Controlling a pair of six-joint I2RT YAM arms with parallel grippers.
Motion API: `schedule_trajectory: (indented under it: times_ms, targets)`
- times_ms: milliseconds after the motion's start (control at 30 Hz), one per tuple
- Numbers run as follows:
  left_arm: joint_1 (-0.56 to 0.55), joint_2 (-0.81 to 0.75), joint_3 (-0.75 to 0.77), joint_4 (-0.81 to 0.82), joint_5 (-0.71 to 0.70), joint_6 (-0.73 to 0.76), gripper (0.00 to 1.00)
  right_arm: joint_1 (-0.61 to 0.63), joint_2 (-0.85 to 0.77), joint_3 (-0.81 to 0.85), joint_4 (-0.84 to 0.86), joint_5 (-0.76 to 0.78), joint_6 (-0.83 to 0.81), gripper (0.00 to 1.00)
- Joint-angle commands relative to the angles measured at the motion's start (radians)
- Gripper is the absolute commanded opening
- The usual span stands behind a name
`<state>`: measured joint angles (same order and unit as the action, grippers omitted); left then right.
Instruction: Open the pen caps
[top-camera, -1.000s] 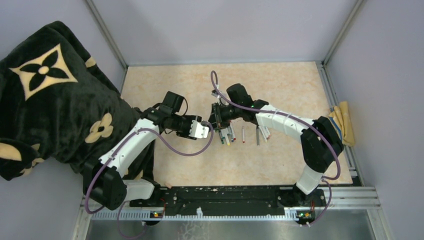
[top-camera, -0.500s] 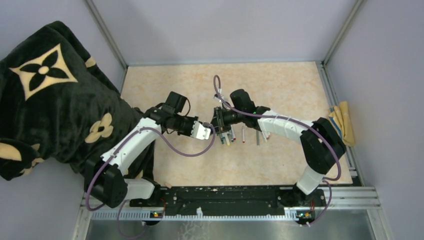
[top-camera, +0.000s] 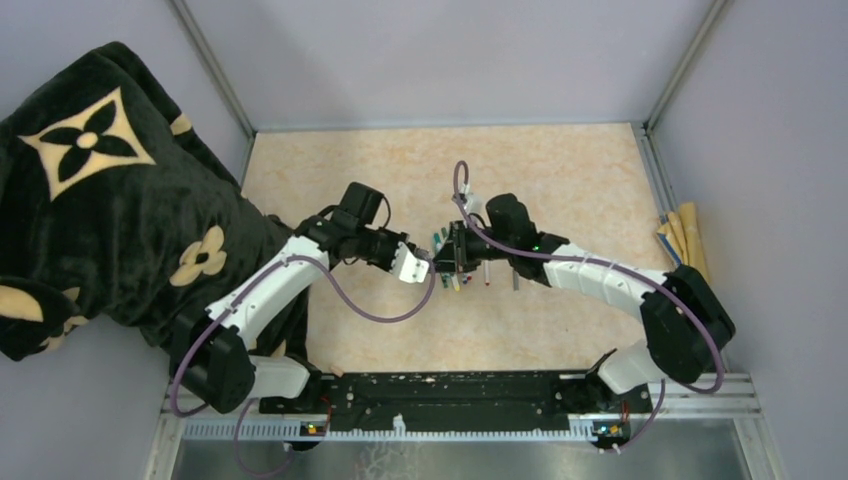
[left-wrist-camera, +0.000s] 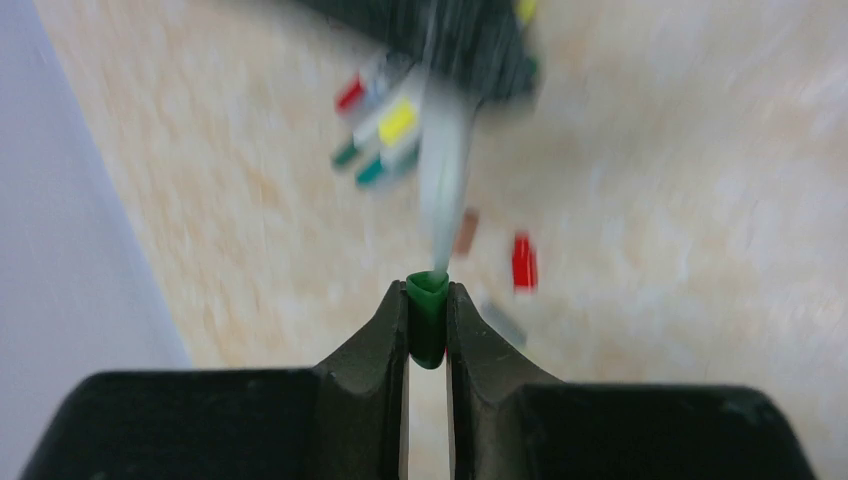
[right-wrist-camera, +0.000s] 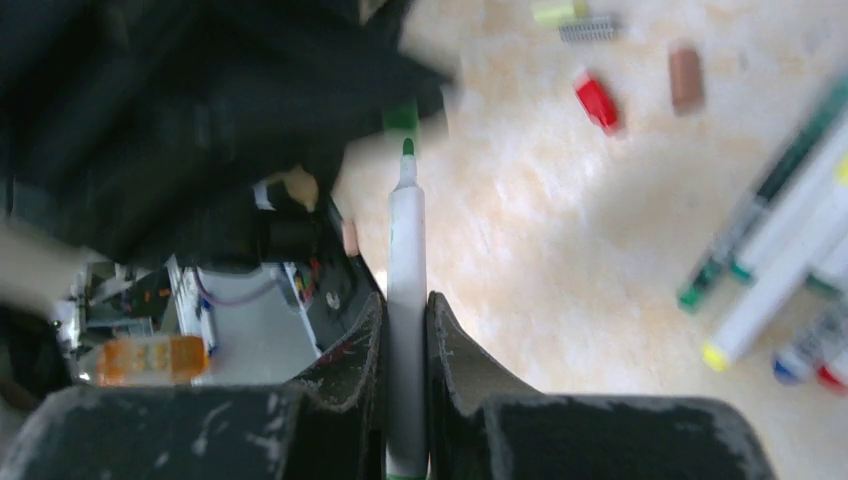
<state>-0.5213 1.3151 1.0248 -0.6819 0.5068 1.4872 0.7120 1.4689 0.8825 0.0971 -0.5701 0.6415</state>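
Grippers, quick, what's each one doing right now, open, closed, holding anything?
Left gripper: closed on a green pen cap.
Right gripper: closed on a white pen, green tip exposed.

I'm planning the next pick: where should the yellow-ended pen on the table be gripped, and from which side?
Probably mid-barrel on the yellow-ended pen, from straight above, closing across it. It lies flat with other pens close alongside, so a sideways approach looks blocked, and the long barrel gives most hold.
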Motion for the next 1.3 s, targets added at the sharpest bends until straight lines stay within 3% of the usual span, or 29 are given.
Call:
schedule_trajectory:
  times_ms: [0,300,500,667,900,1100,1267]
  targets:
    - [0.102,0.03,-0.011,-0.045,-0.262,0.046,0.0,-0.029,-0.117,-0.087,-0.188,0.005,-0.071,0.0]
    - [0.16,0.062,-0.006,-0.038,-0.224,0.036,0.0,-0.043,-0.183,-0.108,-0.256,0.093,-0.115,0.0]
    - [0.16,0.106,-0.046,-0.027,-0.051,-0.132,0.0,-0.043,-0.248,-0.125,-0.261,0.521,-0.086,0.0]
    - [0.16,0.19,-0.09,0.008,-0.047,-0.238,0.0,-0.043,-0.216,-0.162,-0.212,0.823,-0.074,0.0]
    - [0.159,0.23,-0.173,0.101,-0.099,-0.265,0.0,-0.043,-0.083,-0.177,-0.145,0.981,-0.086,0.0]
    - [0.159,0.266,-0.193,0.144,-0.119,-0.292,0.05,-0.045,0.012,-0.183,-0.111,1.03,-0.088,0.0]
    - [0.159,0.278,-0.192,0.147,-0.119,-0.307,0.24,-0.044,0.076,-0.18,-0.118,1.038,-0.085,0.01]
